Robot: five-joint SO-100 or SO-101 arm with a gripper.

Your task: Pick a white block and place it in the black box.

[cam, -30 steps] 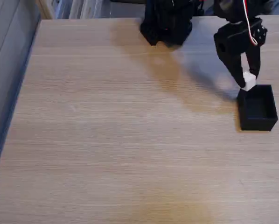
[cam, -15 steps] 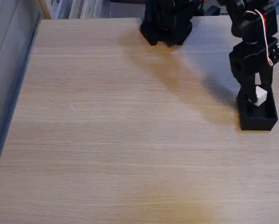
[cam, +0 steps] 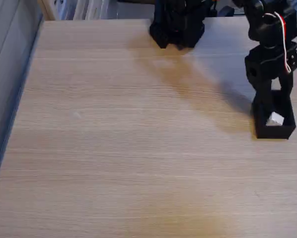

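One block (cam: pixel 274 119), one box (cam: pixel 273 124), one arm: that is the count on the table (cam: pixel 128 148) in the fixed view. The white block lies inside the black box, on its floor toward the near wall, sitting slightly skewed to the walls; a cube, it has no long axis to speak of. The box stands near the table's right edge, its long axis running roughly from far to near in the picture, its open top facing up.

My gripper (cam: pixel 273 99) hangs at a slant over the box's far half, fingers spread apart — light wood shows through the gap between them — and the block lies below the tips, free of both. The fingers reach about to the rim; whether they touch it I cannot tell.

My base (cam: pixel 177 25) sits at the far edge, well apart from the box. To the left of the box the tabletop runs wide and bare all the way to its left edge; to the right, just a narrow strip of table remains before the picture ends.
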